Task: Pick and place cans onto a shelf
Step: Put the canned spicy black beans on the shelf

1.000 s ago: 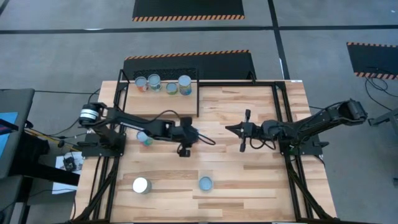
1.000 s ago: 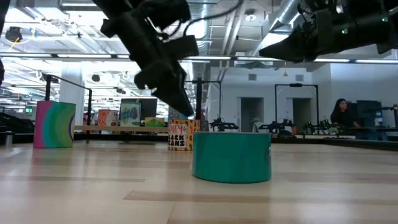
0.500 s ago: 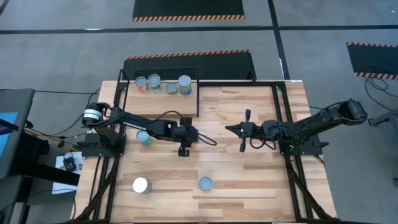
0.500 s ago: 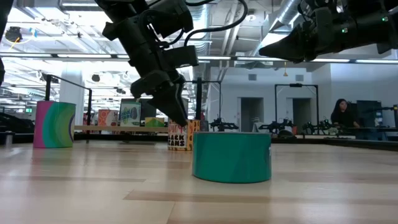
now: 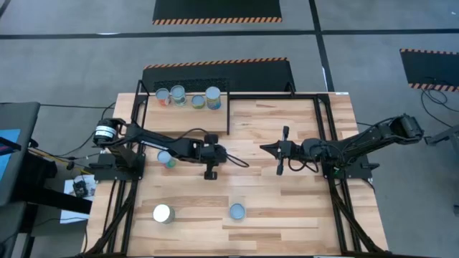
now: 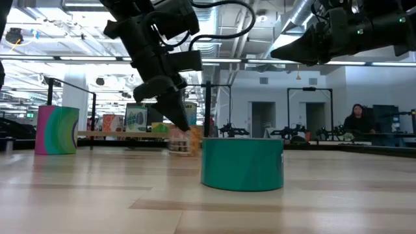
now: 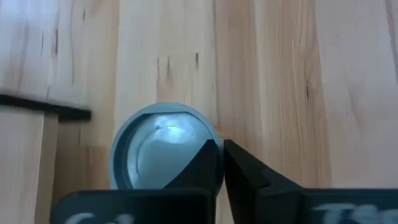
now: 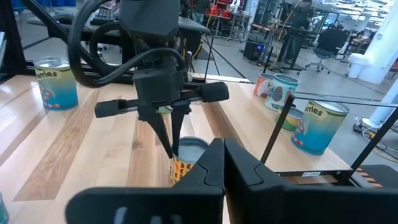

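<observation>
- Left gripper (image 5: pixel 209 172), fingers together, hangs over the tabletop's (image 5: pixel 287 208) middle, holding an orange-labelled can (image 8: pixel 185 159) by the rim.
- Right gripper (image 5: pixel 276 153), closed and empty, waits nearby.
- Four cans (image 5: pixel 188 97) stand on the shelf (image 5: pixel 219 115) at the far-left corner.

Four cans (image 5: pixel 188 97) stand in a row on the shelf (image 5: pixel 183 115) at the upper left of the table (image 5: pixel 287 215). Below the shelf, one can (image 5: pixel 166 158) sits under the left arm. Two more cans sit near the bottom edge, one (image 5: pixel 163 213) at the left and one (image 5: pixel 237 211) in the middle. The left gripper (image 5: pixel 209 164) and the right gripper (image 5: pixel 276 150) face each other at the table's middle.
</observation>
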